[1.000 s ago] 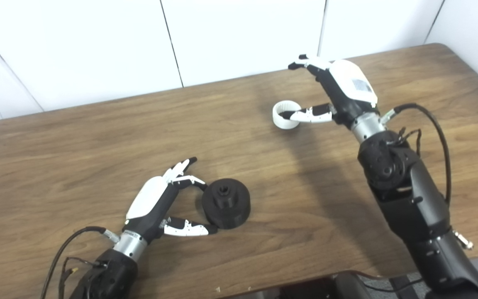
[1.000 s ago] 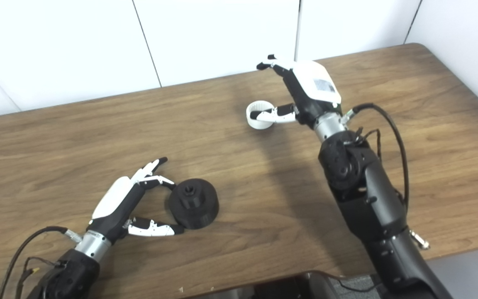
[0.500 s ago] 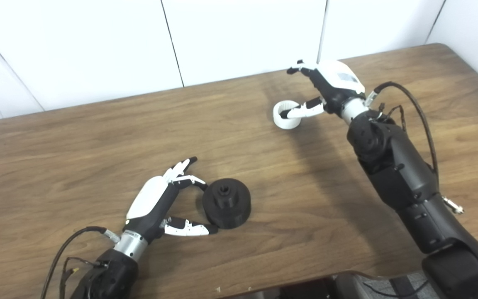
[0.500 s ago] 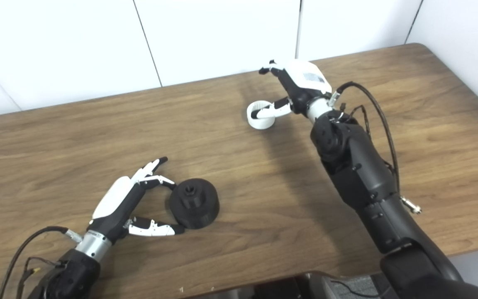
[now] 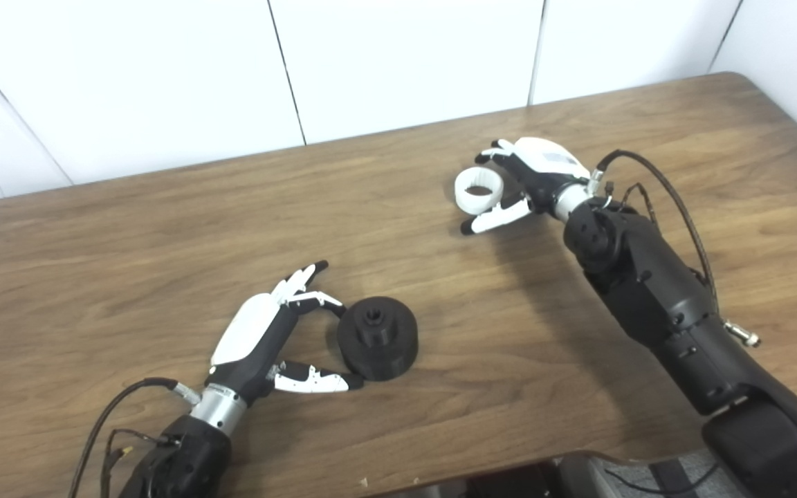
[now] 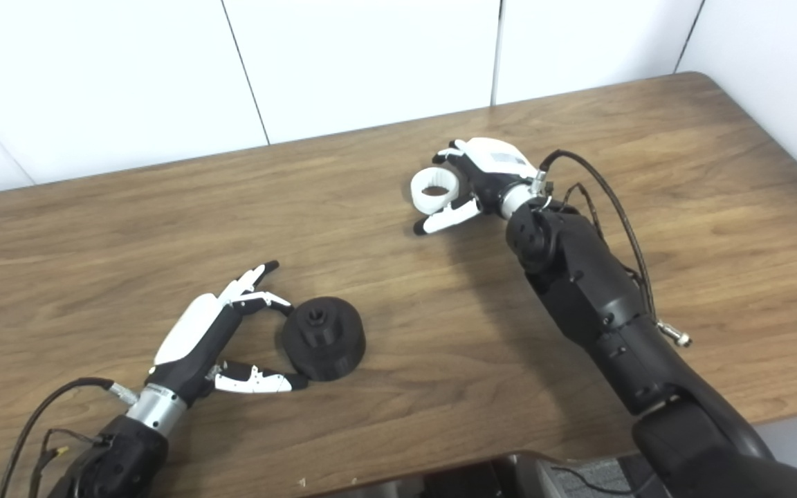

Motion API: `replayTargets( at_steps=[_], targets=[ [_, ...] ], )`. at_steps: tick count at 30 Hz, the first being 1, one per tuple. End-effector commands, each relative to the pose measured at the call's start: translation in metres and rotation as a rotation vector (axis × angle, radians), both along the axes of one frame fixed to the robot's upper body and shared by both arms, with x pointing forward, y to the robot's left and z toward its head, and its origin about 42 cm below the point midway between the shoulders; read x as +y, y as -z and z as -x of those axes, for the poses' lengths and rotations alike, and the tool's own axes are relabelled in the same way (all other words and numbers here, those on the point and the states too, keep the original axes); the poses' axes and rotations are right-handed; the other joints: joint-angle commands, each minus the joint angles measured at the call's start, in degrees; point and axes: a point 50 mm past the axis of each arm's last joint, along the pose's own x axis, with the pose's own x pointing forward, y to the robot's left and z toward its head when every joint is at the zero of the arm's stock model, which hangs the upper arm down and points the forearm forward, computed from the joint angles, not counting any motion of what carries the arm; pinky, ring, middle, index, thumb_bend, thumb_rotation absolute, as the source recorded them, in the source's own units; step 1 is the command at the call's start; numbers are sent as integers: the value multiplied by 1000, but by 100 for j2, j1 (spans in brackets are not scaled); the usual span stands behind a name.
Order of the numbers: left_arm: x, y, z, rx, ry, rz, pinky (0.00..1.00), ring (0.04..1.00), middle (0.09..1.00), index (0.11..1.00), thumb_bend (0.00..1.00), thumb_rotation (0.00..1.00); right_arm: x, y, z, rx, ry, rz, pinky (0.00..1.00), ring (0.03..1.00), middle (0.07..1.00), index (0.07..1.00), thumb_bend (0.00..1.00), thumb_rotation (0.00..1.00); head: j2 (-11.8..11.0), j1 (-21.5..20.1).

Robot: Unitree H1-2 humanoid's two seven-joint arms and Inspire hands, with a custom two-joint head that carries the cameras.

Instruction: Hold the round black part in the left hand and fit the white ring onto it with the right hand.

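Left eye view shows the big change on my end: the right hand point(image 5: 526, 183) has dropped from up above the white ring point(image 5: 479, 191) down to table level, and now the fingers curl round the far side of the ring while the thumb sticks out along the near side. It's bracketing the ring — fingers spread, not squeezed on it yet as far as I can make out, and the ring hasn't budged from its spot on the table point(image 5: 163, 228), toward the back. So I'd say we're at the grab step, with closing and lifting up next. Over on the other side, the left hand point(image 5: 260, 339) hasn't moved at all; it's open, fingers and thumb either side of the round black part point(image 5: 377, 337), tips touching or just beside it, part flat on the wood near the front. Ring and black part are well apart, with bare tabletop between them — nothing blocking the carry. Only cables trailing off both wrists, and they look clear of the parts.
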Motion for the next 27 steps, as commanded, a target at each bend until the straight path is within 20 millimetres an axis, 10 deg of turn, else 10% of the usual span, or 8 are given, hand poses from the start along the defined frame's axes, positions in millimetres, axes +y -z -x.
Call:
replayTargets(
  at_steps=[1,27],
  targets=[
    [-2,-10,-6,-58,2,4,1000,1000,1000,603,945,299,-3,-33,-14,-67,1,18,892,983,996,899,980,564,4,3],
    [-2,-12,-3,-53,-1,6,1000,1000,1000,602,946,299,-7,-19,-5,-198,16,-17,852,897,878,588,746,282,96,48]
  ],
)
